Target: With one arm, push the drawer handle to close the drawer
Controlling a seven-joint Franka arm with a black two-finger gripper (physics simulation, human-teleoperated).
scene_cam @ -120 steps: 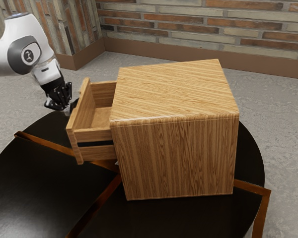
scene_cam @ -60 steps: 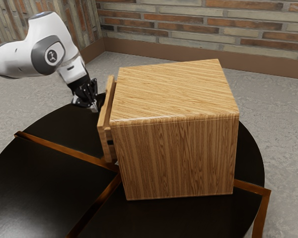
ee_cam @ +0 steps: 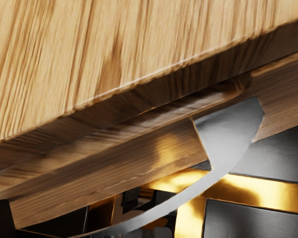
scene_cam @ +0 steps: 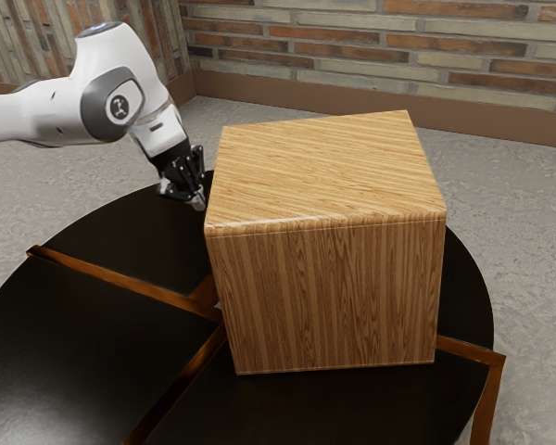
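The black gripper (scene_cam: 198, 200) is at the cabinet's drawer side in the exterior view, its tips close beside the upper front edge. Whether it touches the handle cannot be seen there. The wooden cabinet (scene_cam: 324, 287) stands on the table, and no part of the drawer visibly sticks out from it. In the wrist view, the drawer front (ee_cam: 114, 183) lies under the overhanging cabinet top (ee_cam: 139, 44). A curved silver handle (ee_cam: 233, 134) spans out from that front, close to my hand.
The round black table (scene_cam: 83, 371) has brown strips (scene_cam: 120, 283) across its top. Brick walls (scene_cam: 371, 46) stand behind, beyond the grey floor. The arm comes in from the exterior view's left.
The drawer has slid inward, from well out to no visible protrusion. My gripper has moved along with it toward the cabinet, to the exterior view's right.
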